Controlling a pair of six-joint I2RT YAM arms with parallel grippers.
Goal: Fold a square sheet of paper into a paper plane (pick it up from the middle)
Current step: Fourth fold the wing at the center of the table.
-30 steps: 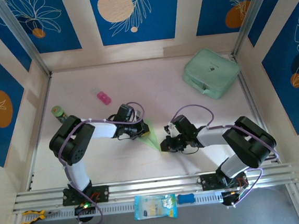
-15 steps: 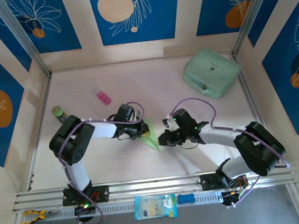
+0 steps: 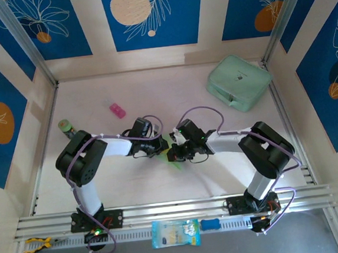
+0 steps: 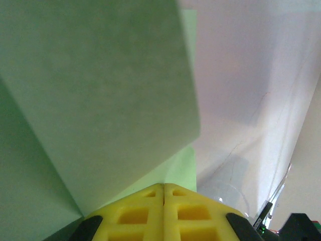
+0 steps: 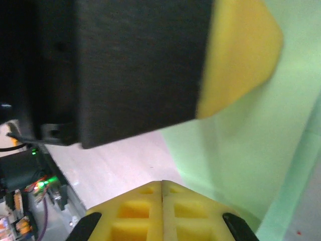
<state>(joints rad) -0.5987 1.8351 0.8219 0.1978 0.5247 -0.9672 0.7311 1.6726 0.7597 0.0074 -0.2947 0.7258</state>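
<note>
The pale-green paper (image 3: 174,163), folded to a pointed shape, lies flat mid-table, mostly covered by the two grippers. My left gripper (image 3: 161,146) is shut, its tips resting at the paper's upper part. In the left wrist view the closed yellow tips (image 4: 164,186) touch the green sheet (image 4: 100,90), which has a raised flap. My right gripper (image 3: 173,155) is shut too and sits on the paper just right of the left one. In the right wrist view its tips (image 5: 161,182) meet at the paper's edge (image 5: 241,150), with the left gripper's yellow finger (image 5: 241,50) close above.
A thick mint-green zip case (image 3: 238,82) lies at the back right. A pink object (image 3: 117,111) and a small green-capped bottle (image 3: 66,126) sit at the back left. A packet (image 3: 175,233) and a yellow clamp (image 3: 36,244) lie by the front rail.
My right gripper has moved left across the table onto the paper, ending beside the left gripper. The left arm has held still.
</note>
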